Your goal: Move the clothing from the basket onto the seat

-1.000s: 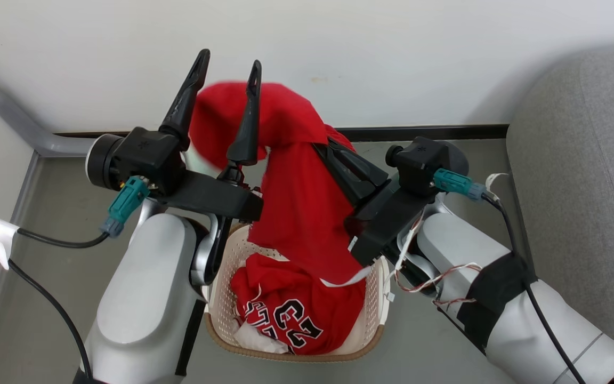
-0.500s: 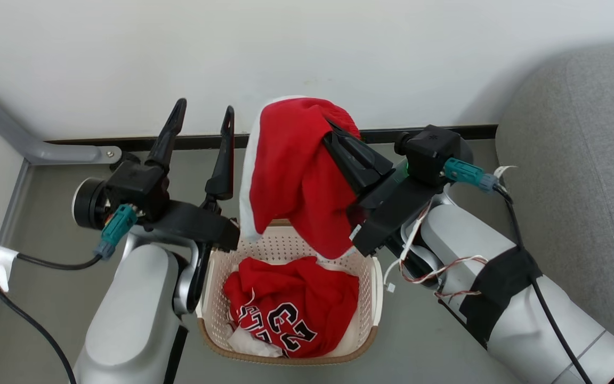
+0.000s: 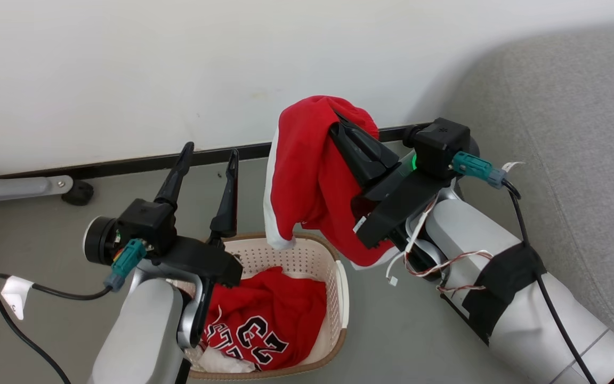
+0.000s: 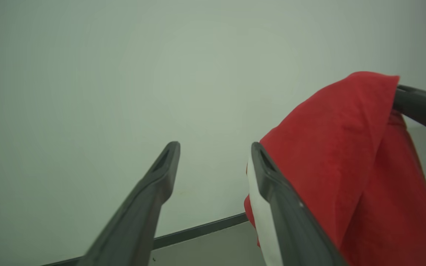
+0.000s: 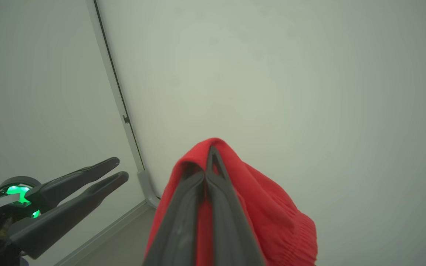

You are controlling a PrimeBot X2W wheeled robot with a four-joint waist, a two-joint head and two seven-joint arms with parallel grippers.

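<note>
Head view: the right gripper point(image 3: 339, 125) is pinched shut on one red jersey point(image 3: 307, 176), which hangs limp above the basket point(image 3: 340, 277). At least one more numbered jersey point(image 3: 269, 325) and some white cloth point(image 3: 221, 362) lie inside, and one grey seat point(image 3: 579, 160) stands to the right. Nearby, the left gripper point(image 3: 211, 150) stands wide and empty. Left wrist view: the cloth drapes soft and light, so it is probably best pinched at a bunched fold. Right wrist view: the fingers point(image 5: 183, 221) press together through that fold.

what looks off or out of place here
Nothing spilled or broken. A jersey hangs bunched over the shut right pincer, up above the basket, not on the seat. A second jersey lies crumpled in the basket. Thin wires loop loose by the right forearm.
</note>
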